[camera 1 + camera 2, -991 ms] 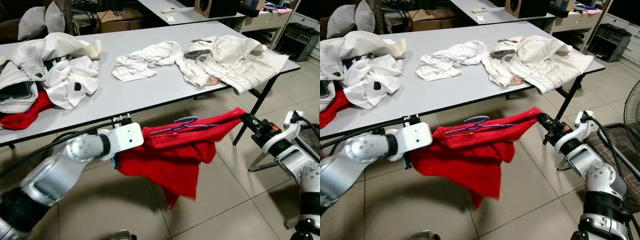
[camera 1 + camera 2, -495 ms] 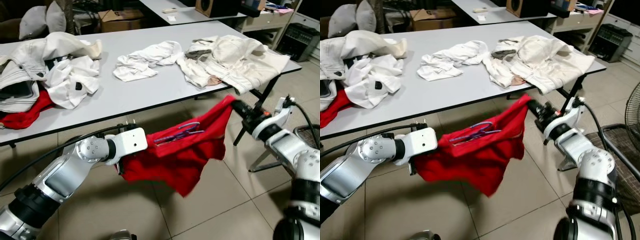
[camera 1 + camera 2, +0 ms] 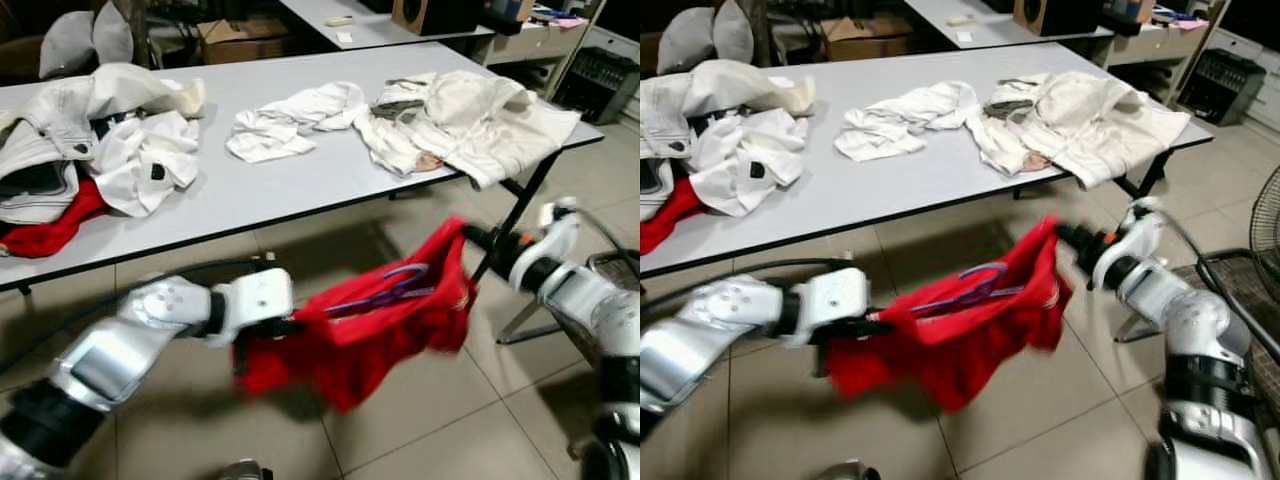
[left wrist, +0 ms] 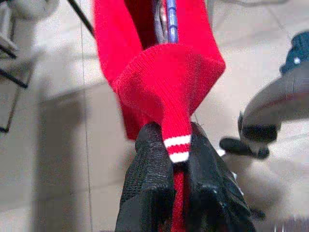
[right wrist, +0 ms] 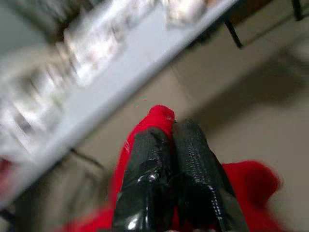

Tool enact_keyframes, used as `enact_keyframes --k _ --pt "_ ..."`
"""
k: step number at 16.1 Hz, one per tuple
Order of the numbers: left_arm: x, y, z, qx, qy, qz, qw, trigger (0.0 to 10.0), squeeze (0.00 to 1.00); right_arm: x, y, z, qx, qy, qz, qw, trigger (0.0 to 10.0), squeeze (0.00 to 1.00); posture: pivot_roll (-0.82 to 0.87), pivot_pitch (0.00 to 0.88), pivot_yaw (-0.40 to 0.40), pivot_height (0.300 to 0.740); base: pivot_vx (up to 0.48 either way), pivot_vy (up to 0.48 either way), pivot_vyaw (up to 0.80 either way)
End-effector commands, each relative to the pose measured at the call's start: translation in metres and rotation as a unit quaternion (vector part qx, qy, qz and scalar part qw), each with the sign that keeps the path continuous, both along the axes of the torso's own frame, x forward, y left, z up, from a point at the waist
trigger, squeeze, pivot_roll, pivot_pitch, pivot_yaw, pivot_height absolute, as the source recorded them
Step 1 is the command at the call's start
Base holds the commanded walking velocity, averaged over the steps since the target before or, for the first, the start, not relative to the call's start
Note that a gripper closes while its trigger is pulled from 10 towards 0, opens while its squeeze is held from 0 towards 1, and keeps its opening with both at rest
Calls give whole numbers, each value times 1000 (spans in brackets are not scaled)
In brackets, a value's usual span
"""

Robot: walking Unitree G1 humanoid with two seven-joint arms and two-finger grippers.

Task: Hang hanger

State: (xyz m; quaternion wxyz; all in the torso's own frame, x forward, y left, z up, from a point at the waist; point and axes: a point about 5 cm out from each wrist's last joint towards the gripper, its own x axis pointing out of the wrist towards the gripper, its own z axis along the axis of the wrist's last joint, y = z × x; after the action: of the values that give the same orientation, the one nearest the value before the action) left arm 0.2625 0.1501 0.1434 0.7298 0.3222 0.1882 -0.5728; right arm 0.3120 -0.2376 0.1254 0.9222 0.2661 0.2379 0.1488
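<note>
A red knitted garment (image 3: 380,325) hangs stretched between my two grippers over the tiled floor in front of the table. A purple hanger (image 3: 385,290) sits inside it, its hook poking out at the top. My left gripper (image 4: 176,159) is shut on a red cuff with white stripes (image 4: 176,148) at the garment's left end. My right gripper (image 3: 470,236) is shut on the garment's right end, its black fingers (image 5: 159,159) pinched together on the red cloth (image 5: 157,118).
The grey table (image 3: 300,175) stands just behind, with piles of white clothes (image 3: 470,110), a white jacket (image 3: 70,120) and another red garment (image 3: 45,235) on it. A black table leg (image 3: 515,210) stands near my right arm. A fan (image 3: 1265,220) stands at the right.
My left gripper has carried its end of the red garment slightly to the right. The garment now sags and bunches more, and the picture is blurred from motion.
</note>
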Motion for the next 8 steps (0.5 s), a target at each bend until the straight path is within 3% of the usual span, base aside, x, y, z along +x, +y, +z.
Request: enact_keyframes --k 1,2,3,8 --pt "3 2 7 2 -12 -6 1000 0 0 0 1 3 -44 -16 22 999 0 0 3 0 -44 740 0 0 0" --pt "10 9 9 17 -19 7 1000 0 0 -4 1 -5 -137 -18 77 987 0 0 5 0 -42 740 0 0 0" --pt "15 16 9 41 -20 19 999 0 0 -6 1 -9 -180 -16 119 976 0 0 4 0 -38 740 0 0 0" --pt "6 9 -6 62 30 -12 998 0 0 2 12 6 -116 -55 152 980 0 0 1 0 -29 740 0 0 0"
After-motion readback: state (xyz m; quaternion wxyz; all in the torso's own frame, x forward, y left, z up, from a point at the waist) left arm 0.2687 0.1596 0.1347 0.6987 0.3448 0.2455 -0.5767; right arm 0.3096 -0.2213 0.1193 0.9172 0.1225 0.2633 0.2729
